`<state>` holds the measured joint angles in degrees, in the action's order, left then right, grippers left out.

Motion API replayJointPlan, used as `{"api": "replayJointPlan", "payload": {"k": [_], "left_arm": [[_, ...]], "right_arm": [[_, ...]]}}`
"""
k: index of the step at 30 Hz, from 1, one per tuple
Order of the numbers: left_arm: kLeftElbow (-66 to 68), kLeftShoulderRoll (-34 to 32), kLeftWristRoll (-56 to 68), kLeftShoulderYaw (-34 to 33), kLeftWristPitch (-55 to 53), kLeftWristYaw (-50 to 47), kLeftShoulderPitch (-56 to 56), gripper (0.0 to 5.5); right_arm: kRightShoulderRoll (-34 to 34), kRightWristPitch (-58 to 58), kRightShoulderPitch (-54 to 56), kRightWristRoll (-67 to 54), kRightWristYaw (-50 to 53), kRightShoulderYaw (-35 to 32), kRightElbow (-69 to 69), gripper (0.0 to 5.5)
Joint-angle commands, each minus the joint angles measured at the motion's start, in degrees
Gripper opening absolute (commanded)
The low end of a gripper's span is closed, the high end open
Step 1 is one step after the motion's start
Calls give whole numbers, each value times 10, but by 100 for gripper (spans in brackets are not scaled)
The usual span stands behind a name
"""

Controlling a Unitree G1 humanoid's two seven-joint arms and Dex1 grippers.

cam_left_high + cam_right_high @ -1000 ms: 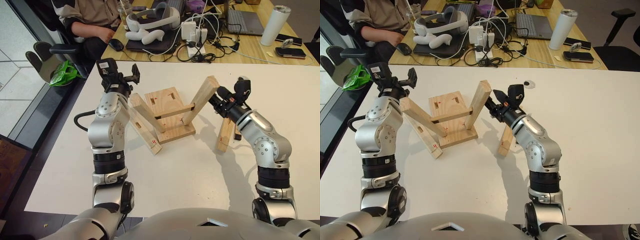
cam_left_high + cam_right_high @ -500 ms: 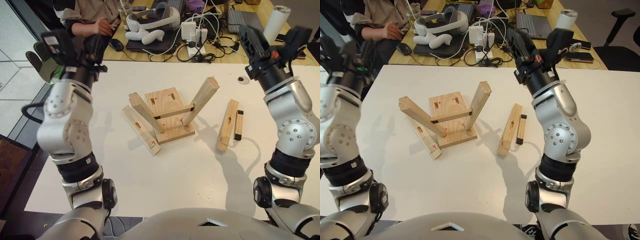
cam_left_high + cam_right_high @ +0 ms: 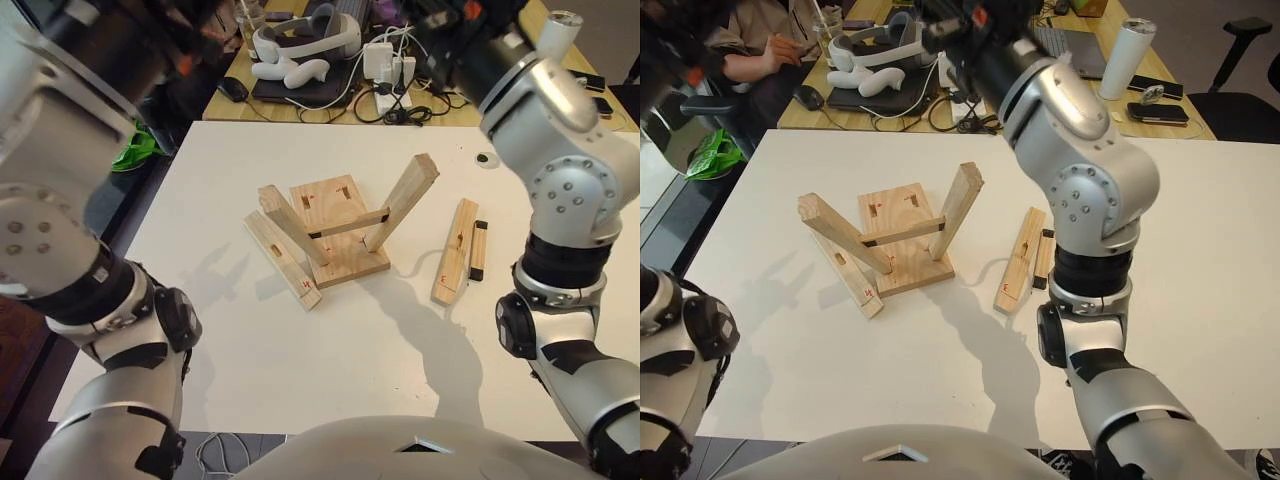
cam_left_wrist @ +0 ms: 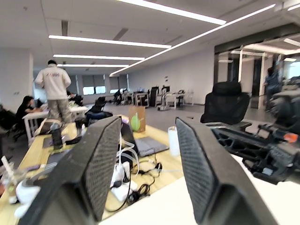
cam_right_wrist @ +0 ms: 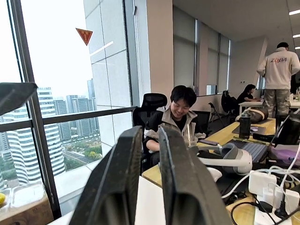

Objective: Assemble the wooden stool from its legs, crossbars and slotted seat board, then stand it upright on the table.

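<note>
The slotted seat board [image 3: 332, 198] lies flat at the middle of the white table [image 3: 300, 370]. Two legs [image 3: 290, 222] [image 3: 405, 198] stick up from it at a slant, joined by a crossbar [image 3: 350, 223]. One loose leg [image 3: 285, 265] lies to the left of the board. Another loose leg [image 3: 453, 250] lies to the right, next to a short light-wood bar [image 3: 478, 250] with black ends. Both arms are raised high above the table, well clear of the wood. My left gripper [image 4: 147, 124] is open and holds nothing. My right gripper [image 5: 150, 129] has its fingers close together, with nothing between them.
Behind the table stands a wooden desk with a white headset [image 3: 305, 40], cables and a power strip [image 3: 390, 95], and a white tumbler [image 3: 553, 45]. A small round object [image 3: 485, 158] lies near the table's far right. A green bag [image 3: 130, 150] sits off the left edge.
Both arms have swung up from beside the stool's legs to high above the table. The wooden parts have not moved.
</note>
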<state>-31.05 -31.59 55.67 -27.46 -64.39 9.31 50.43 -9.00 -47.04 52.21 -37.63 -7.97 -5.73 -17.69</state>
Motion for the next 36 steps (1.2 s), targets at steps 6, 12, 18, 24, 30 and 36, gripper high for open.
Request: {"api": "replayJointPlan", "payload": {"k": [6,12,18,24,30,36], "left_arm": [[-85,54,-60,263,-51,-116,-422,216],[-61,107,-80,218,35,-125,-351,216],[-58,188,49,151,65,-168,-291,216],[-63,231,246,143,128,-256,-306,216],[-24,191,238,109,191,-296,-307,216],[66,88,-139,130,268,-377,-339,216]], "right_arm": [[-34,-94,-351,19,-15,159,-27,69],[-9,-36,-316,42,-19,130,10,69],[14,8,-285,-74,-90,82,-101,69],[-81,-43,-348,-206,-161,85,-255,69],[-144,9,-435,-15,-143,221,-225,69],[-82,99,-439,164,-12,214,-69,69]]}}
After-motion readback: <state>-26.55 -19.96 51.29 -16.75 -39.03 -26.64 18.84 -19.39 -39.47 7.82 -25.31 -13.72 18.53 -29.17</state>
